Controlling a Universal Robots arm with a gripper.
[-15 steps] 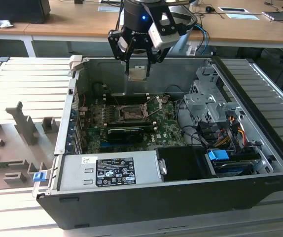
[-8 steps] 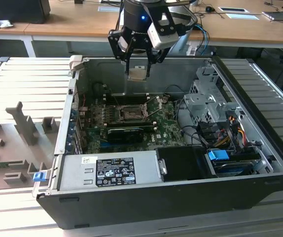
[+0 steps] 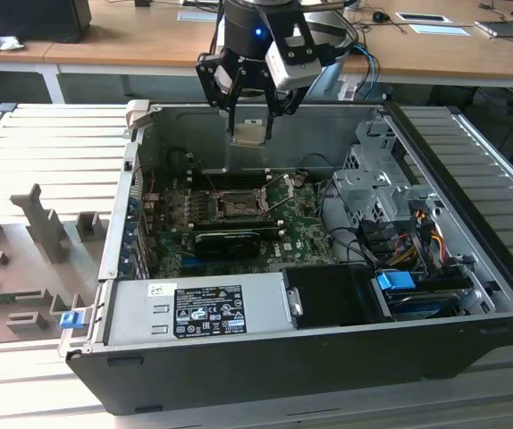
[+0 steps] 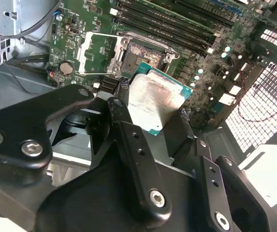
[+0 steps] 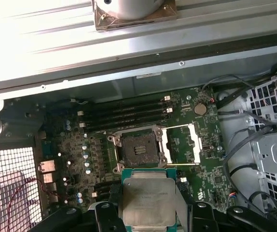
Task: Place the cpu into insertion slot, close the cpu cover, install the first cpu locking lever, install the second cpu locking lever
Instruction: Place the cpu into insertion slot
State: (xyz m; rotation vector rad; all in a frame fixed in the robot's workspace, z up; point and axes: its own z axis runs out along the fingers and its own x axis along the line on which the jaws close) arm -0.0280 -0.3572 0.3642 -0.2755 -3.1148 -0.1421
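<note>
Tool (image 3: pixel 251 123): you've got it pinched on the chip (image 3: pixel 249 131), fingers gripping two opposite edges.
Chip: it hangs level, metal top facing the wrist cameras, up over the open computer case (image 3: pixel 328 362).
Socket (image 5: pixel 139 149): bare on the green motherboard (image 5: pixel 211 169), its dark centre showing; your chip is well apart from it.
Cover (image 5: pixel 182 143): flipped open, lying just beside the socket.

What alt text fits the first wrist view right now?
The pincer grips the cpu above the green motherboard. Beyond it the insertion slot sits empty, with the cpu cover lying open beside it.
</note>
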